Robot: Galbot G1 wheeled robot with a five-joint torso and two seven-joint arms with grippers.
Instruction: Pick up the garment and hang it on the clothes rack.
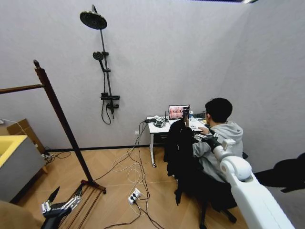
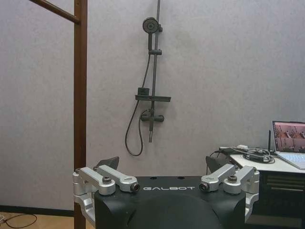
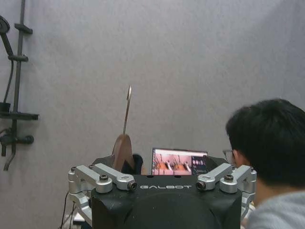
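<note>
The right hand (image 1: 209, 139) is open and empty, the hanger ahead of it (image 3: 123, 151), hook upward. The left hand (image 1: 61, 206), fingers apart, idles low by the rack (image 1: 59, 112).

My head view is evenly lit from a ceiling light (image 1: 247, 1) at one o'clock; soft shadows trail the shower column (image 1: 106, 67) on the wall, straight lines bow towards the edges, and the laptop screen (image 1: 178, 111) is properly exposed
</note>
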